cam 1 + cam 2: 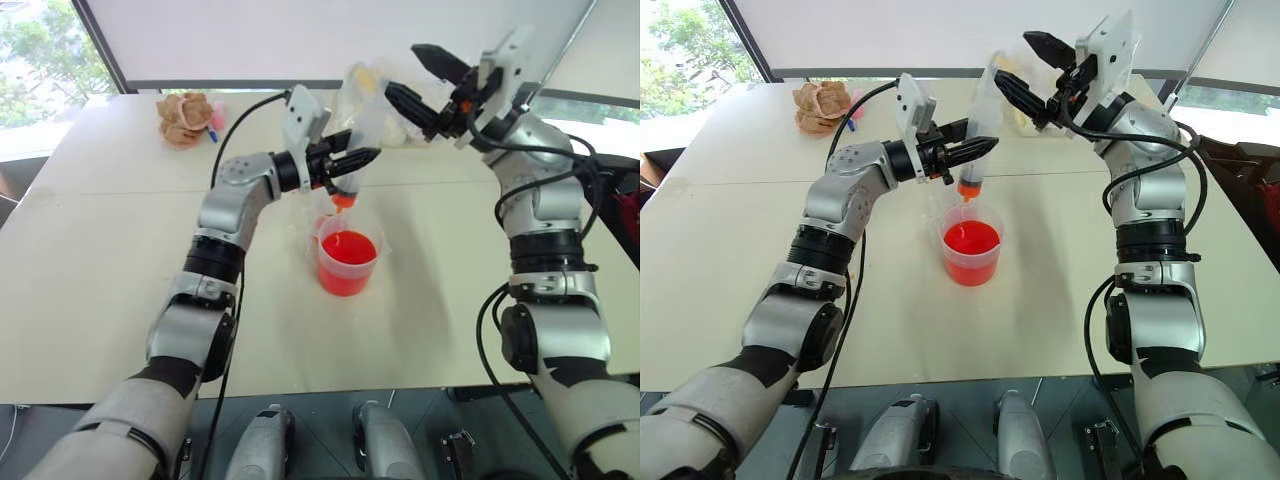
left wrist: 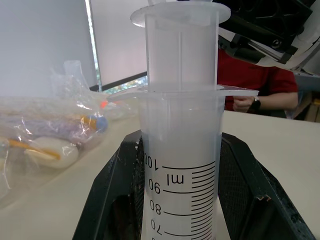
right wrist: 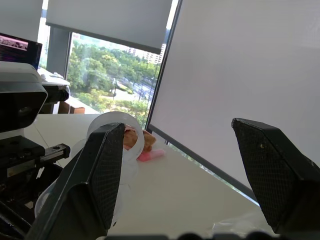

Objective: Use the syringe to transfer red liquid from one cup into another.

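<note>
measuring cup (image 1: pixel 971 254) nearest on pale table (image 1: pixel 730 250), clear plastic, part full of red liquid (image 1: pixel 971 240). just above it, orange tip of upright syringe (image 1: pixel 975 140), barrel clamped in left gripper (image 1: pixel 978 148). left wrist view adds printed scale, white plunger, clear flange, textured black fingers (image 2: pixel 107 200). right gripper (image 1: pixel 1030 68) spread wide near plunger top, holding nothing. farther: crinkled plastic bag (image 2: pixel 45 130), brown lumpy object (image 1: pixel 822 106), person in red shirt (image 2: pixel 250 82).

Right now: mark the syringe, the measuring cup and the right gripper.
syringe (image 2: pixel 182 165): left wrist view, on the barrel by the printed scale.
measuring cup (image 1: pixel 970 262): right eye view, on its red-filled wall.
right gripper (image 1: pixel 418 75): left eye view, midway between its open fingertips.
</note>
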Available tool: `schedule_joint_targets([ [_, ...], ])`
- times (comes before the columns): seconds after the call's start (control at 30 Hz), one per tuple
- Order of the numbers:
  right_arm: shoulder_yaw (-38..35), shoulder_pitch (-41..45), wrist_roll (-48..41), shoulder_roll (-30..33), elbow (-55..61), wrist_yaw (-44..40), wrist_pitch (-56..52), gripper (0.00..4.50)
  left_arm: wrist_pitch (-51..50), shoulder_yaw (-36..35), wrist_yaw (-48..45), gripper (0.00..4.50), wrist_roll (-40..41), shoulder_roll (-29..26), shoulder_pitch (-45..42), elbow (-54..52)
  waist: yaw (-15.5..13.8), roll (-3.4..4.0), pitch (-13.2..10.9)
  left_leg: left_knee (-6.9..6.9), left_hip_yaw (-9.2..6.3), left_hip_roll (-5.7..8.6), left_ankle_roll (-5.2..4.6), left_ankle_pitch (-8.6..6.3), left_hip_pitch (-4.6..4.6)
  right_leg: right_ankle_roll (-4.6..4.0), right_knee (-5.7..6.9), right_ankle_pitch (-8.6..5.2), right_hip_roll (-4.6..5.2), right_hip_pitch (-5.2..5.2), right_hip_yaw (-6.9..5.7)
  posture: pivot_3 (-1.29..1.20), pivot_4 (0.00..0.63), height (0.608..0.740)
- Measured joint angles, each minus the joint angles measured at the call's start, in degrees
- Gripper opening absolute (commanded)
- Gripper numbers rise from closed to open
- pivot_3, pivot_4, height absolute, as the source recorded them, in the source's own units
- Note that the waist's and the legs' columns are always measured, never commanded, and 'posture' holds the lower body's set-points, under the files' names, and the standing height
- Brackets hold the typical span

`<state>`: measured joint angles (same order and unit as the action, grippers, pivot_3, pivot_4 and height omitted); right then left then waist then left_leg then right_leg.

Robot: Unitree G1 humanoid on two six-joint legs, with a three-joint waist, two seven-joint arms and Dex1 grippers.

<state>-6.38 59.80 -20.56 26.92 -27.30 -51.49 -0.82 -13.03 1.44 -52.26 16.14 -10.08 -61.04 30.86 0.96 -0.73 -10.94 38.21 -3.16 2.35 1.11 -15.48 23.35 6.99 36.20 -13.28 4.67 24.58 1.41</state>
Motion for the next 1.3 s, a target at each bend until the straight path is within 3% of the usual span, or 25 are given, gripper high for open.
schedule_joint_targets([
  [0.07, 0.0, 0.0, 0.2, -0.4, -0.1, -0.1, 0.0, 3.56, 0.1, -0.1, 0.0, 1.41, -0.3, -0.1, 0.1, 0.0, 0.0, 0.0, 0.0, 0.0, 0.0, 0.0, 0.0, 0.0, 0.0, 0.0, 0.0, 0.0, 0.0, 0.0, 0.0, 0.0, 0.15, 0.74],
  [0.17, 0.1, 0.6, 0.3, -1.1, -1.2, -0.6, 0.2, 2.72, 0.1, -0.2, 0.2, 1.41, -0.5, -0.2, 0.1, 0.0, 0.0, 0.0, 0.0, 0.0, 0.0, 0.0, 0.0, 0.0, 0.0, 0.0, 0.0, 0.0, 0.0, 0.0, 0.0, 0.0, 0.15, 0.74],
  [0.33, 1.0, 0.8, 1.1, -2.3, -1.5, -2.3, 1.1, 0.06, 0.1, -0.5, 0.6, 1.41, -0.5, 0.0, 0.1, 0.0, 0.0, 0.0, 0.0, 0.0, 0.0, 0.0, 0.0, 0.0, 0.0, 0.0, 0.01, 0.0, 0.01, 0.0, 0.0, 0.0, 0.15, 0.74],
  [1.3, -0.9, -5.7, -0.4, -6.5, 6.9, 1.1, -5.1, 0.02, -4.0, -0.9, 1.6, 1.41, 0.6, -0.2, 0.2, -3.2, 0.0, 0.01, 0.0, 0.0, -0.03, 0.01, 0.02, 0.01, 0.0, 0.0, 0.03, 0.0, 0.0, 0.02, 0.0, 0.0, 0.15, 0.74],
])
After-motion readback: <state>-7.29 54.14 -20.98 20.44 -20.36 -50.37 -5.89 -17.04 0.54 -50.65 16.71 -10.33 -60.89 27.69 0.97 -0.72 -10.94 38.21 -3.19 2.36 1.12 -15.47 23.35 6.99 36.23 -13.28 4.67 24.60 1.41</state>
